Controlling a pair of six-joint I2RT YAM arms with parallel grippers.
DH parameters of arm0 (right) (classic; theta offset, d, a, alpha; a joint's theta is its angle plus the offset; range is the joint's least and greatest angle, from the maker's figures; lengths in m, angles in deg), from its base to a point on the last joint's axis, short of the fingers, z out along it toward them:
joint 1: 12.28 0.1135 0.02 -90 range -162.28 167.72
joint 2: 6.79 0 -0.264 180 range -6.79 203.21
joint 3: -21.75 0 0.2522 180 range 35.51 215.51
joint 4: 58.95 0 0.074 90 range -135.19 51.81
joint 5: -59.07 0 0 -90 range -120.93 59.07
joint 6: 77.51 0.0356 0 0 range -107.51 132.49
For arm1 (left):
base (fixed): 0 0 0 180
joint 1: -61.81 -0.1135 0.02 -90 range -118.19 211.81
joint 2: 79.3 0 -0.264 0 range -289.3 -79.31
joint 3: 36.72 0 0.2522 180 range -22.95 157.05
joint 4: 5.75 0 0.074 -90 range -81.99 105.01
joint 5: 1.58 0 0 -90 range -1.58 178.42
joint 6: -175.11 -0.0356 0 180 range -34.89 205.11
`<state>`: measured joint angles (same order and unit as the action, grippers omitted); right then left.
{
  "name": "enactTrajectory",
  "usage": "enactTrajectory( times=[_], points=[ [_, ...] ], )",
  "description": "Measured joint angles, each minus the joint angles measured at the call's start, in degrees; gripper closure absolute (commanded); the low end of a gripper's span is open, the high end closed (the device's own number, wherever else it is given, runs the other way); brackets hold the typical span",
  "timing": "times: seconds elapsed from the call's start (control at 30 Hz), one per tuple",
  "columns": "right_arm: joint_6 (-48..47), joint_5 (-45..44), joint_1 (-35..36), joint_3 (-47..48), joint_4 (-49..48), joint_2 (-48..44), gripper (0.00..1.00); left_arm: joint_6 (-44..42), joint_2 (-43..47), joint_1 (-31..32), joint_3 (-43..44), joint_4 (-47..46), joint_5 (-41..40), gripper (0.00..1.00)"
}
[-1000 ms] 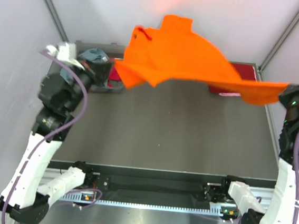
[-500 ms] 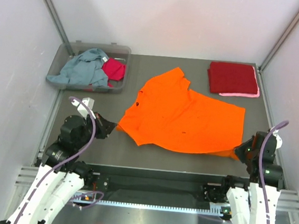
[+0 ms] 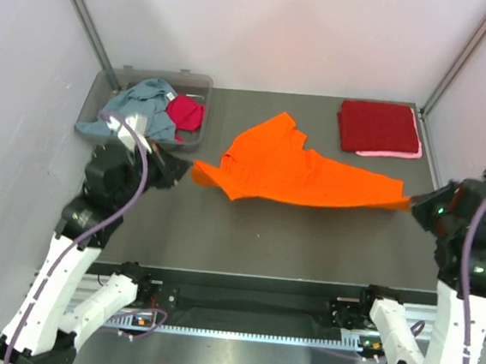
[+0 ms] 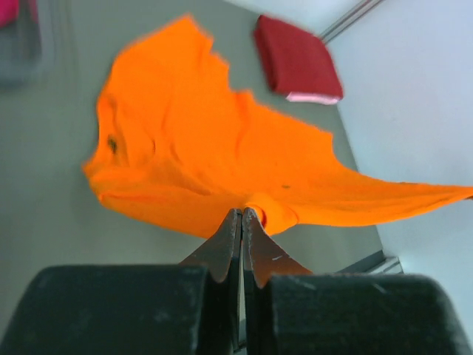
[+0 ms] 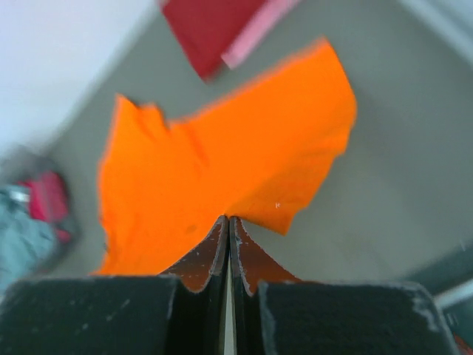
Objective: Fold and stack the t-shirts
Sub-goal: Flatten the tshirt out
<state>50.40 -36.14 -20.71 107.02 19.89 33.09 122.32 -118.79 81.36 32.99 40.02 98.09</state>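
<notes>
1. Between the hands, orange tee (image 3: 300, 172) stretches unfolded: left hand (image 3: 183, 175) pinches one edge, right hand (image 3: 411, 204) the other.
2. Beyond the right hand, red tee (image 3: 376, 126) sits folded on pink tee (image 3: 390, 153).
3. Beyond the left hand, grey tee (image 3: 139, 103) and magenta tee (image 3: 185, 112) wait.

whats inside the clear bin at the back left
A crumpled grey-blue tee and a magenta tee lie in the bin. Anything beneath them is covered.
</notes>
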Motion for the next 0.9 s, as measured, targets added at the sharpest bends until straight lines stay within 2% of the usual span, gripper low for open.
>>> enactTrajectory(
  times=[0.23, 0.3, 0.37, 0.43, 0.63, 0.83, 0.9],
  points=[
    [-3.21, -0.02, 0.00, 32.54, 1.09, 12.76, 1.00, -4.92, -16.09, 0.00, 32.33, -0.28, 2.29, 1.00],
    [-4.13, -0.11, 0.00, 41.33, 2.40, 15.12, 1.00, -5.79, -17.84, 0.00, 37.51, 0.59, 2.58, 1.00],
    [-4.92, -0.33, 0.00, 52.11, 4.24, 17.49, 1.00, -7.19, -19.74, 0.00, 46.80, 3.41, 2.97, 1.00],
    [-5.09, -0.96, 0.00, 58.93, 4.39, 17.68, 1.00, -7.82, -20.31, 0.00, 53.16, 4.50, 3.15, 1.00],
    [-2.29, -0.66, 0.00, 54.12, 5.75, 5.97, 1.00, -6.88, -14.27, 0.00, 59.01, 5.03, 4.52, 1.00],
    [-1.16, 1.03, 0.00, 53.27, 5.95, 6.93, 1.00, -7.04, -13.31, 0.00, 59.95, 5.18, 4.42, 1.00],
    [-1.09, 1.18, 0.00, 49.77, 3.98, 8.33, 1.00, -7.80, -14.91, 0.00, 59.12, 5.09, 3.23, 1.00]
  ],
)
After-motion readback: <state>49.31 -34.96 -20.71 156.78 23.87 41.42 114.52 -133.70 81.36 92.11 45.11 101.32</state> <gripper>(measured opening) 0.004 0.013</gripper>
